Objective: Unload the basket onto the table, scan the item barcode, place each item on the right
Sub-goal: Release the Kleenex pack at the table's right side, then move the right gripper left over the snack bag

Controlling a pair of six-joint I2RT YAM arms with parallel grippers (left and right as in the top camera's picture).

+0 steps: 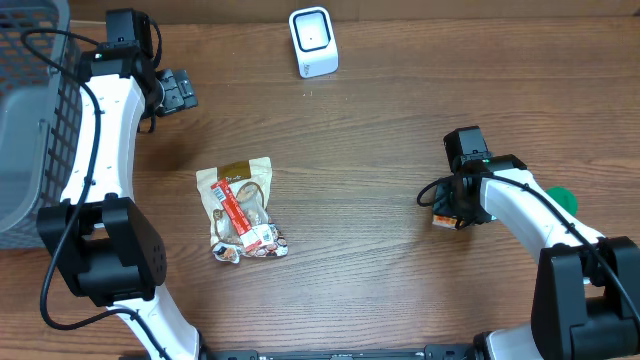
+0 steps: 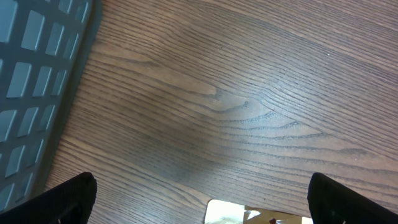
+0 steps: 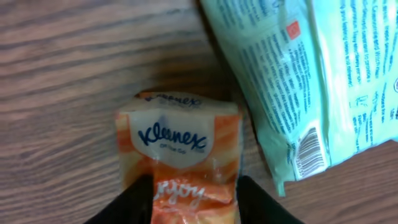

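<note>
Tissue pack (image 3: 177, 149), orange and white with Kleenex printed on it, lies flat on the worktop (image 1: 380, 150) at the right side, directly under the right hand (image 3: 196, 186). In the right wrist view its near end sits between the two dark fingers (image 3: 134, 205), one against each long edge. Whether they press on it or only flank it cannot be told. From overhead the pack (image 1: 443, 217) shows as a small orange patch just below that hand (image 1: 452, 200).

Just beside the tissues, to their right in the wrist view, lies a pale green pack (image 3: 323, 74) with a barcode (image 3: 309, 149) facing up near its corner. From overhead it (image 1: 562, 197) is mostly hidden under the right arm.

The scanner (image 1: 313, 42), white, stands at the far edge of the worktop, well apart from the tissues.

The left hand (image 1: 178, 92) hangs at the far left next to a grey basket (image 1: 30, 120), its fingers spread wide with nothing between them (image 2: 199, 186). A snack bag (image 1: 240, 210) lies mid-worktop, its top edge just showing in the left wrist view (image 2: 249, 214).
</note>
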